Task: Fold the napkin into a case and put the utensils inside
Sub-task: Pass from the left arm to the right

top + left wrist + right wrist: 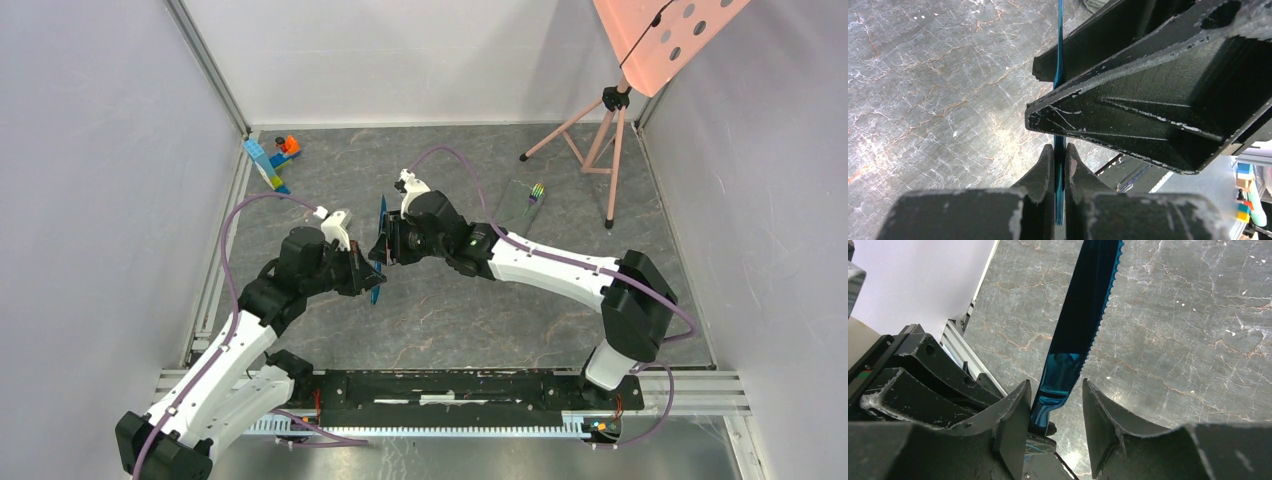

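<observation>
The slim blue knife is held off the table, roughly level and pointing front to back between my two grippers. My left gripper is shut on its near end; the left wrist view shows the thin blue edge pinched between the jaws. My right gripper is open, its jaws on either side of the serrated blade, the left finger close against it. The dark grey napkin lies as a narrow strip at the back right, the fork's rainbow-green head on its far end.
Blue and orange toy blocks lie at the back left corner. A pink tripod carrying a pink perforated board stands at the back right. White walls enclose the table; a black rail runs along the near edge.
</observation>
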